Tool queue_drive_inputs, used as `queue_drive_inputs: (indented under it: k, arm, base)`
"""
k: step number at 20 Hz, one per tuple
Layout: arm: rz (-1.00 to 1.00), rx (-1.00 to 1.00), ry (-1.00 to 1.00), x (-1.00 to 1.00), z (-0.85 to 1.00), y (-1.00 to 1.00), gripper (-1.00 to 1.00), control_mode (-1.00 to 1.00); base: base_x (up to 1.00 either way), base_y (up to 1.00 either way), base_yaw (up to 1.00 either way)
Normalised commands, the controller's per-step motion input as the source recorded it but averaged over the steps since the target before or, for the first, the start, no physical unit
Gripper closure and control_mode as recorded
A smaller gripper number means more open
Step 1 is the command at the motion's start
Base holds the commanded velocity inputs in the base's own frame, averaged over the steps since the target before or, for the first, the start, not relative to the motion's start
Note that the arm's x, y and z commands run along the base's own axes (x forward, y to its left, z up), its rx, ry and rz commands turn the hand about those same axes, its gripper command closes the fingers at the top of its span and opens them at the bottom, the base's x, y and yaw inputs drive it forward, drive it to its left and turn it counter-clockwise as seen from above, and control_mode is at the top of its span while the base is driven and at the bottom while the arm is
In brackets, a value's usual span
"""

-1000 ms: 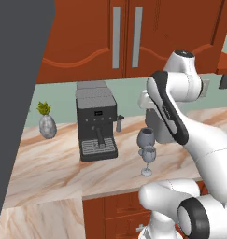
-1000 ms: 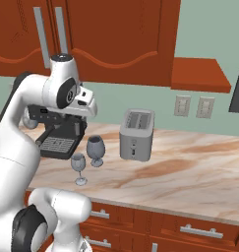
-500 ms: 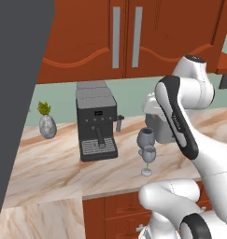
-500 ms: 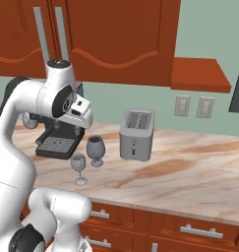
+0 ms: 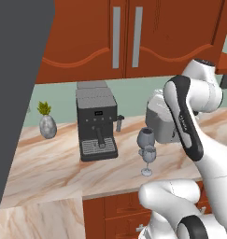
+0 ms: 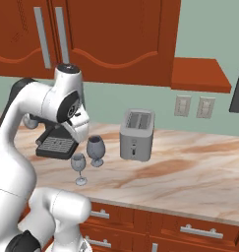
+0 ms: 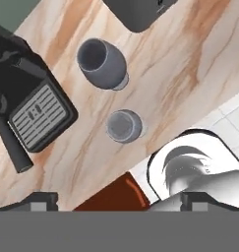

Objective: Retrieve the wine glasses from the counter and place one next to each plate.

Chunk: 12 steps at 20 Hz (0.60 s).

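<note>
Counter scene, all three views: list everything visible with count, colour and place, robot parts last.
wine glasses: two, smoky grey-blue, upright on the counter between coffee machine and toaster; one stands nearer the front edge.
coffee machine: one, dark grey, left of the glasses.
toaster: one, silver-grey, right of the glasses.
vase: one, grey speckled with green plant, far left by the wall.
counter: one, beige-pink marbled, over red-brown drawers.
upper cabinets: red-brown, silver handles, above the counter.
wall switches: two, pale, right of the toaster.
arm: one, white, raised over the glasses.
gripper: one, jaws open, above the glasses, holding nothing.
</note>
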Motion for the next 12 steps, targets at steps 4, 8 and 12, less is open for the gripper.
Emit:
queue_drive_inputs:
  k: [4,8,12]
  arm:
    - [-0.54,0.31,0.05,-0.03,-0.26,-0.03,-1.0,-1.0]
    - [-0.3,0.27,0.07,0.0,-0.42,-0.21,-1.0,-1.0]
    - [-0.08,0.15,0.12,0.0,-0.41,-0.38,-1.0,-1.0]
  base:
    - [0.0,0.0,0.0]
    - [0.0,0.0,0.0]
    - [0.0,0.0,0.0]
